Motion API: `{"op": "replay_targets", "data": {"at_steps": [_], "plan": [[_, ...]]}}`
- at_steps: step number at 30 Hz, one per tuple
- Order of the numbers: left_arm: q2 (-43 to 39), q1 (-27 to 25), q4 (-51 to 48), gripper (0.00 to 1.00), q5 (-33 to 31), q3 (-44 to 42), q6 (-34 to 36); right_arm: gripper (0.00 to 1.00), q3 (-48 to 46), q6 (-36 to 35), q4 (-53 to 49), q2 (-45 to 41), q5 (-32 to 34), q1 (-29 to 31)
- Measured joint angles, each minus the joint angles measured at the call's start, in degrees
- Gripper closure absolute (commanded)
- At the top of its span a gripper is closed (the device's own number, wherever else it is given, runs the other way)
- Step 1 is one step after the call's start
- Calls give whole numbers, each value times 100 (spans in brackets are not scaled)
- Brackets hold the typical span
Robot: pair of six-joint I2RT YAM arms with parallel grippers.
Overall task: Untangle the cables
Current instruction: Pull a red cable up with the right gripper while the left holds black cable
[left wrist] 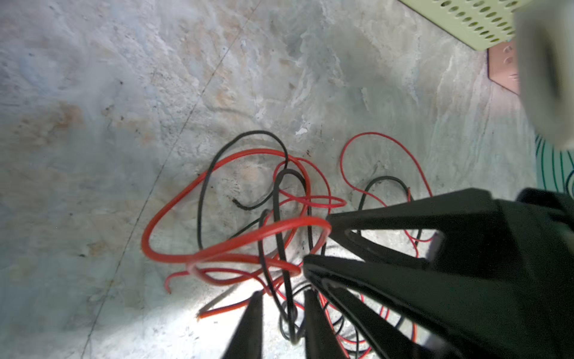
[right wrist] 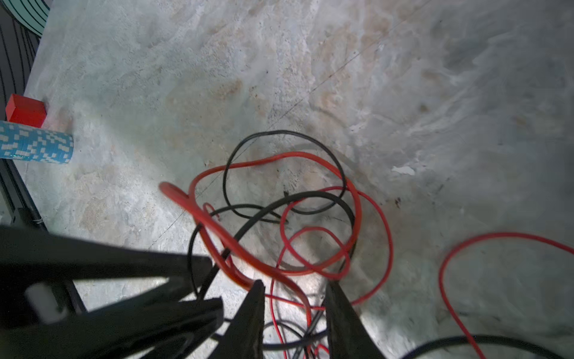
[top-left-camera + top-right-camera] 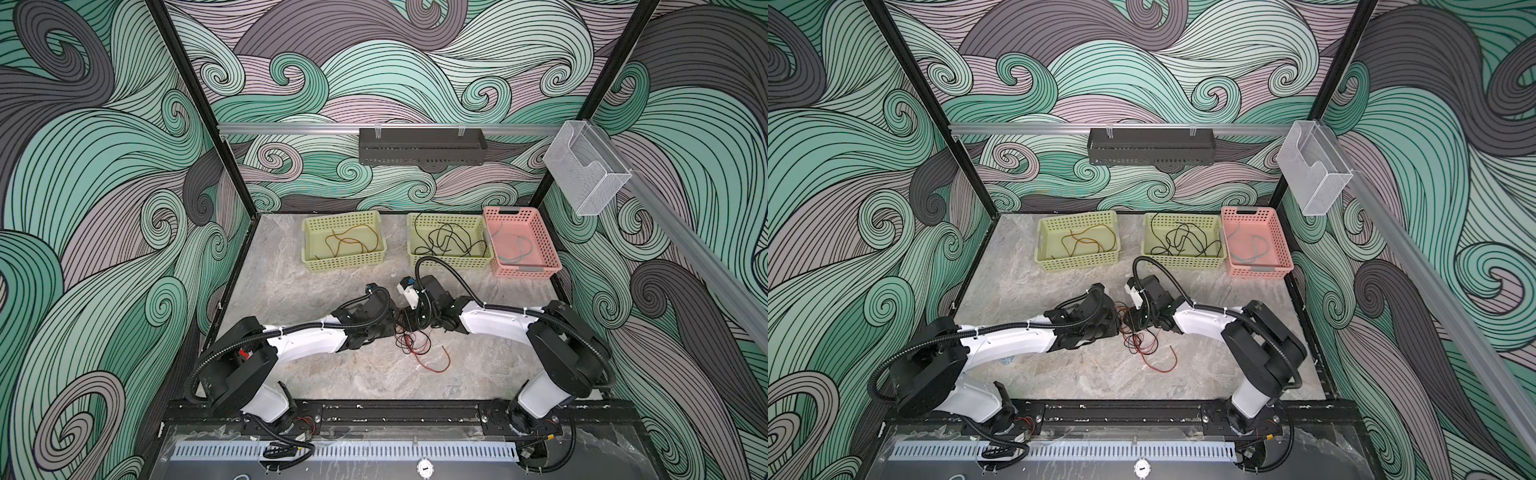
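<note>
We see both arms reaching to the middle of the counter (image 3: pixel 299 291), where a loose tangle of cables (image 3: pixel 415 345) lies. It is made of red and black strands looped over one another, and one red tail (image 3: pixel 436 365) trails out toward the near right. A thicker red strand (image 1: pixel 149 245) loops round the outside of the thinner ones. The left gripper (image 1: pixel 282 300) reaches in from the left and hangs low over the tangle. In its wrist view its fingers (image 1: pixel 247 335) stand a little apart. A black strand (image 1: pixel 289 310) runs through the gap, which is wider than the strand, so we see no pinch on it. The right gripper (image 2: pixel 295 289) reaches in from the right, almost tip to tip with the left one. Its fingers (image 2: pixel 344 326) stand further apart, and several red and black strands cross between them, none visibly clamped. Three baskets stand along the far edge of the counter. The left yellow-green basket (image 3: pixel 345 262) holds an orange cable (image 3: pixel 353 241). The second yellow-green basket (image 3: pixel 449 262), right of the middle, holds black cables (image 3: pixel 449 241). Just beside it, at the far right, the pink basket (image 3: pixel 528 271) holds pale teal cables (image 3: pixel 519 249).
</note>
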Motion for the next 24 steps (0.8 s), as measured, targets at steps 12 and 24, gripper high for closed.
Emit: {"op": "replay_targets", "data": {"at_steps": [12,24], "plan": [[-1519,68,-619,100,-227,-387,109,100,42,4,-129,-852,365,61],[-2658,352,-1051,100,-431,-916,205,100,42,-107,-654,-2111,813,101]]}}
